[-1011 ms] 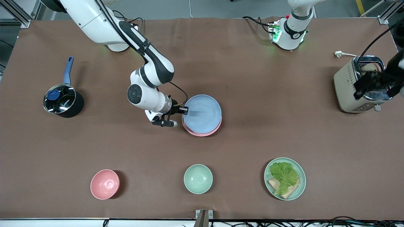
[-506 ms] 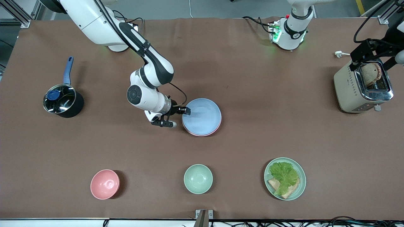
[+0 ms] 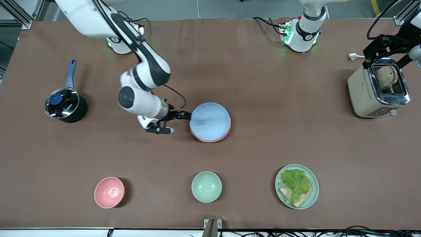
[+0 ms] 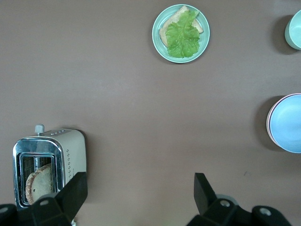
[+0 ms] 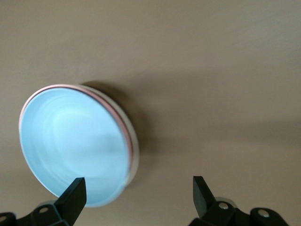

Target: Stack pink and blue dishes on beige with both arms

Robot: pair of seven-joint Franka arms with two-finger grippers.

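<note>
The pale blue plate (image 3: 210,120) lies on top of a stack in the middle of the table. Under it only the rim of the pink plate (image 3: 210,141) shows. In the right wrist view the blue plate (image 5: 70,146) sits on a thin pink rim (image 5: 123,123), with a pale beige rim (image 5: 136,153) lowest. My right gripper (image 3: 182,115) is open, just clear of the stack's edge on the side toward the right arm's end; its jaws (image 5: 136,193) hold nothing. My left gripper (image 3: 388,54) hangs open and empty over the toaster.
A toaster (image 3: 365,89) with a bread slice stands at the left arm's end. Nearer the front camera are a pink bowl (image 3: 109,192), a mint bowl (image 3: 206,186) and a mint plate (image 3: 316,184) with lettuce and bread. A saucepan (image 3: 65,107) sits at the right arm's end.
The right gripper let go of the blue plate, which settled flat on the pink one, then drew back toward the right arm's end. The left gripper moved farther from the front camera, high above the toaster.
</note>
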